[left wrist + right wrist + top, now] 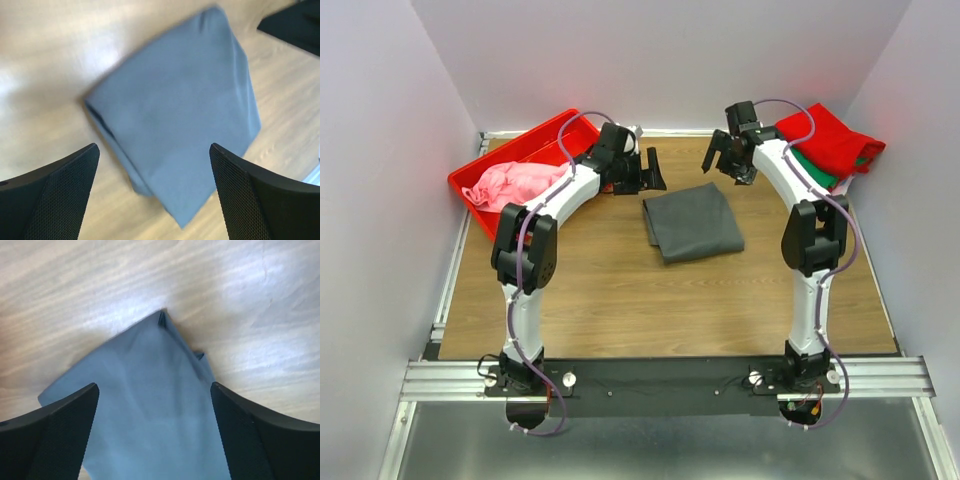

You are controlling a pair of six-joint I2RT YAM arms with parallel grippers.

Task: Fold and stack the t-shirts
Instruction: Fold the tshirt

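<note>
A dark grey t-shirt (693,221) lies folded into a rectangle on the wooden table, in the middle towards the back. It looks blue-grey in the left wrist view (175,120) and in the right wrist view (145,410). My left gripper (647,172) is open and empty, above the table just left of the shirt's far left corner. My right gripper (728,156) is open and empty, above the table just beyond the shirt's far right corner. A pink t-shirt (515,185) lies crumpled in the red bin (525,140). A red t-shirt (830,135) lies on a green one (817,170) at the back right.
The red plastic bin stands at the back left of the table. The stack of folded shirts sits at the back right corner, close to the right wall. Grey walls enclose the table on three sides. A metal rail runs along the near edge.
</note>
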